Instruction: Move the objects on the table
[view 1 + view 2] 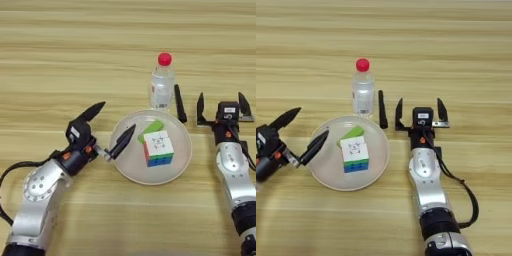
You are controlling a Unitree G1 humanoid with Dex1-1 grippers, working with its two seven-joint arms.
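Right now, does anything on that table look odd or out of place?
Nothing spilled or broken. One oddity: the green block lies just behind the puzzle cube on the plate. The bottle stands upright.

One cube [159,147], one green block [151,129], one bottle [162,85], one plate [181,162], one black stick [179,103], two grippers [111,126] [220,105].

No text, label or number on anything here can be read.

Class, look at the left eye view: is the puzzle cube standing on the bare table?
No: the puzzle cube sits on the round beige plate, beside the green block.
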